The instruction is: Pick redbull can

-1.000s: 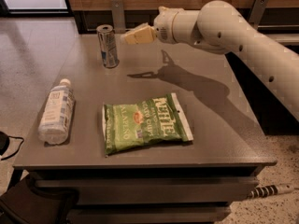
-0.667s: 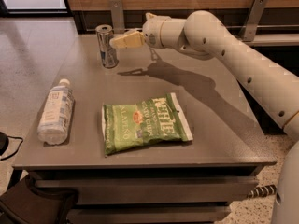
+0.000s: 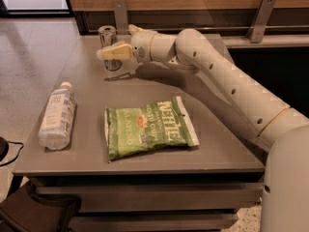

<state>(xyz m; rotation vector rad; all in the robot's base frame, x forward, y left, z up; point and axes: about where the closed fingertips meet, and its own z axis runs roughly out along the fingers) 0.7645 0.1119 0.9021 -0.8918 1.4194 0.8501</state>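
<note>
Redbull can [image 3: 107,36] stands upright, its label unreadable, between the 2 spread fingers of the gripper [image 3: 114,43]; the near finger [image 3: 116,52] crosses its front. In front of the gripper lies a green "Kettle" chips bag [image 3: 149,128], and to the front-left a water bottle [image 3: 58,116] lies on its side.

Standing upright toward the far left corner of the table [image 3: 159,88], near its back edge: redbull can [image 3: 106,36], slim, tall, metal. Showing a shiny silver top, facing up. Being partly covered across its middle by the gripper [image 3: 112,52], which is reaching around it from the right side. Showing only its upper part and base.
</note>
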